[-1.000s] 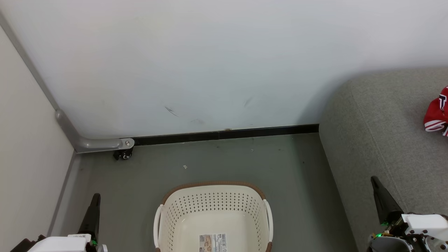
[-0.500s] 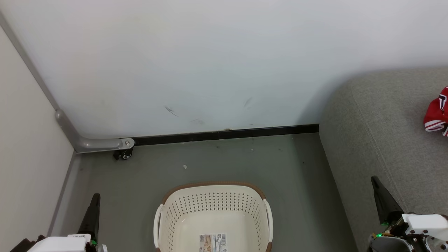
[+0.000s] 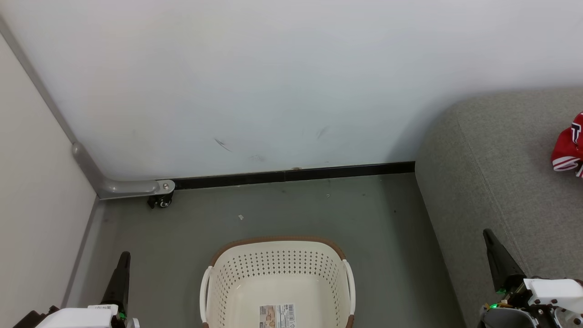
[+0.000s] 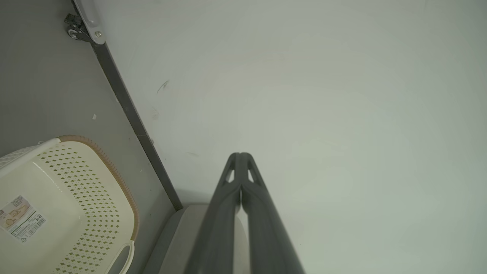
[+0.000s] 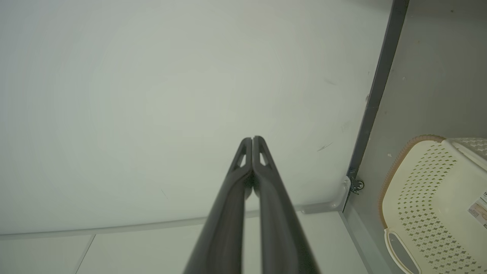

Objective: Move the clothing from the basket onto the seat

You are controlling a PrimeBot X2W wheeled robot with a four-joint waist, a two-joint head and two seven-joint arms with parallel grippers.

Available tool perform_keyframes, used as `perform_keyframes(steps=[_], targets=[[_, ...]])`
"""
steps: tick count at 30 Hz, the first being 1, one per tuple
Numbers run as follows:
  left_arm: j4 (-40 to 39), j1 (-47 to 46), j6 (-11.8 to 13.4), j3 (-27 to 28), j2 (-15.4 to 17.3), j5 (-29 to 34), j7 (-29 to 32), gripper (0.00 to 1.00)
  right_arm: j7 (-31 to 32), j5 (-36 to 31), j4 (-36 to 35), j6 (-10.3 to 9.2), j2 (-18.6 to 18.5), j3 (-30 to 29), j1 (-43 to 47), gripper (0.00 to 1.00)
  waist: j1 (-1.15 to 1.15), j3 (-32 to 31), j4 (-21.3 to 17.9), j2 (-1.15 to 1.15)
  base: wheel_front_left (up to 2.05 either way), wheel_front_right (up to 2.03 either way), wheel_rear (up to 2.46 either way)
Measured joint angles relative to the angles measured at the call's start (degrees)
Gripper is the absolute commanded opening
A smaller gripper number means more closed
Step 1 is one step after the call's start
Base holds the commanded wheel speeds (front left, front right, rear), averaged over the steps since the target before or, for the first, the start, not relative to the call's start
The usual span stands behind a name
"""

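Firstly, wall (image 3: 273,68): a smooth, matte white plane across the head view from 9 round to 2 o'clock, with a few faint dark scuffs low down.
Seat (image 3: 501,173): grey woven upholstery with a grainy weave and a rounded, padded corner, at 3 to 5 o'clock.
Floor (image 3: 387,237): flat dull grey-green, lightly speckled, between wall and seat.
Basket (image 3: 278,239): cream plastic at 6 o'clock on the floor, with a curved tub shape, a ribbed brown rim, walls pierced by rows of small diamond holes, looped side handles and a smooth bottom.
Skirting strip (image 3: 291,175): a thin glossy black band where wall meets floor.
Metal bar (image 3: 132,187): a rounded grey tube bent at the corner, at 8 o'clock, ending in a screw.
Clothing (image 3: 567,150): crumpled red fabric with white-striped trim, lying on the seat at 3 o'clock against the picture's edge, well apart from the basket.
Right gripper (image 5: 252,139): long, dark, tapering matte fingers pressed together tip to tip, holding nothing, at 4 o'clock over the seat's front.
Left gripper (image 4: 240,155): the same slim, dark wedge, its fingers closed on each other and bare, at 7 o'clock.
Label sticker (image 3: 277,315): a flat printed rectangle with a barcode, on the basket's bottom.
Caster (image 3: 160,200): a small black wheel under the bar's end.
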Motion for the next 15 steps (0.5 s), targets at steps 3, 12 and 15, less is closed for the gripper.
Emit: perform_keyframes(steps=[3,12,15], targets=[[0.00,0.00,0.00,0.01,0.00,0.00,0.00,0.00,0.00,0.00,0.01,0.00,0.01,-0.05,0.00,0.00,0.00,0.00,0.00,0.00,0.00,0.00,0.00],[0.00,0.00,0.00,0.03,-0.01,0.00,0.42,0.00,0.01,0.00,0.02,0.00,0.05,-0.13,-0.01,0.00,0.00,0.00,0.00,0.00,0.00,0.00,0.00],[0.00,0.00,0.00,0.03,-0.01,0.00,0.42,0.00,0.01,0.00,0.02,0.00,0.07,-0.18,-0.01,0.00,0.00,0.00,0.00,0.00,0.00,0.00,0.00]])
